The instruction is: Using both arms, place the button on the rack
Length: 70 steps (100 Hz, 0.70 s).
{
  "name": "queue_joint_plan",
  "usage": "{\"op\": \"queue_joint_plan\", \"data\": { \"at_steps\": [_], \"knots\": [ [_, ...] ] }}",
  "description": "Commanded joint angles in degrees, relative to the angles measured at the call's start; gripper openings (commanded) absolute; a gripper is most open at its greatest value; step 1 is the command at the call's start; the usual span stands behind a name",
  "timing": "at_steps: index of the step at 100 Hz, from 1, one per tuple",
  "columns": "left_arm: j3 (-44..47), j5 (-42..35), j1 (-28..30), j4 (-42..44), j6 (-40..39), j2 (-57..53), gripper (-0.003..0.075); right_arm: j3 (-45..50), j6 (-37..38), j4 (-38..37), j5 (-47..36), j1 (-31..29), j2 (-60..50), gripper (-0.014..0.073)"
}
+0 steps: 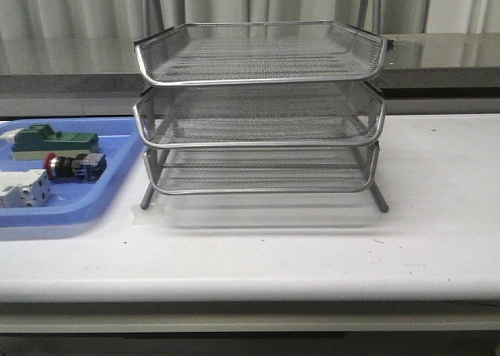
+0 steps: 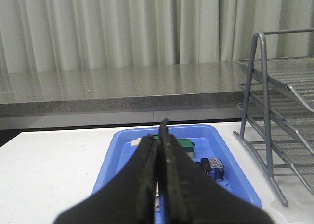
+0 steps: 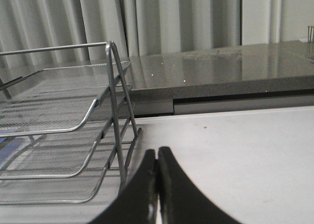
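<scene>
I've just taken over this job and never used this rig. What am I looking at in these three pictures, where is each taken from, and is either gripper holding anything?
This is a two-armed robot at a white table. The wide picture looks forward over the table; the other two come from cameras on each wrist, with the dark fingers at the bottom.

In the middle stands the rack, three wire-mesh tiers. To its left a blue tray holds the button with its red cap, a green block and a white breaker.

The left gripper and the right gripper are both shut and empty. The button lies untouched in the tray.
</scene>
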Motion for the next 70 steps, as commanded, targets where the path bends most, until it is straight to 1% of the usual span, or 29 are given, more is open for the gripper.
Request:
{"op": "queue_joint_plan", "data": {
  "at_steps": [1, 16, 24, 34, 47, 60, 70],
  "knots": [
    [2.39, -4.44, 0.23, -0.44, -0.44, -1.63, -0.0020, -6.90, -0.42, 0.43, 3.34, -0.26, 4.30, -0.0060],
    [2.39, -4.44, 0.23, -0.44, -0.44, -1.63, -0.0020, -16.85, -0.42, 1.30, 13.85, -0.26, 13.80, -0.0060],
    [2.39, -4.44, 0.23, -0.44, -0.44, -1.63, -0.0020, -21.79, -0.42, 3.45, 21.07, -0.26, 20.13, -0.0060],
    [2.39, -4.44, 0.23, -0.44, -0.44, -1.63, -0.0020, -26.52, -0.42, 5.84, 26.72, -0.26, 27.52, -0.0060],
    [2.39, -4.44, 0.23, -0.44, -0.44, -1.63, -0.0020, -28.60, -0.42, 9.72, 26.46, -0.26, 35.13, -0.0060],
    [2.39, -4.44, 0.23, -0.44, -0.44, -1.63, -0.0020, -28.60, -0.42, 13.80, 22.48, -0.26, 41.26, -0.0060],
    [2.39, -4.44, 0.23, -0.44, -0.44, -1.63, -0.0020, -28.60, -0.42, 19.47, 20.54, -0.26, 45.19, -0.0060]
  ]
}}
